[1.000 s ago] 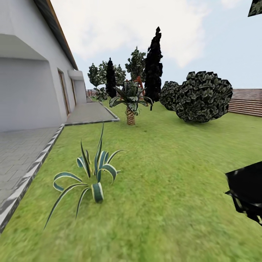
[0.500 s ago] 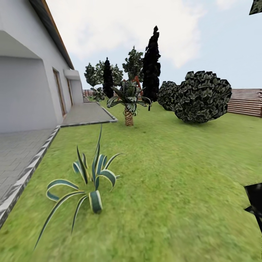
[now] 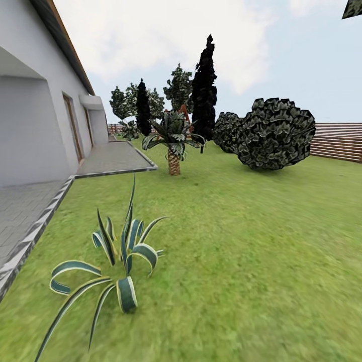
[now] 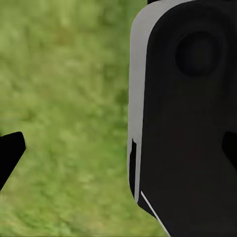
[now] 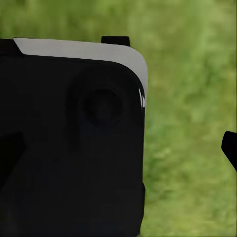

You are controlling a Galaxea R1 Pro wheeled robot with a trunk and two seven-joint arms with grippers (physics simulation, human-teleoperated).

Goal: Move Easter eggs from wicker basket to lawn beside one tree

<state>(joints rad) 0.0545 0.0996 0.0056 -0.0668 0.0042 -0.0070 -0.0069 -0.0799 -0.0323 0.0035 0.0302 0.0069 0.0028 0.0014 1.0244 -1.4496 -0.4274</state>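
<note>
Open lawn (image 3: pixel 241 251) stretching ahead, striped agave (image 3: pixel 113 261) near left, short palm (image 3: pixel 173 141) farther off, round bushes (image 3: pixel 276 133) far right, grey paving (image 3: pixel 20 211) left, both grippers open in the wrist views

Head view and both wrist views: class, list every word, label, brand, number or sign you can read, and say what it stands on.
None: no readable text anywhere.
The house wall, its doors and the fence carry no signs or numbers.
The lawn, striped plant, palm and bushes carry no labels.
The black-and-white robot parts in the wrist views bear no brand or lettering.
</note>
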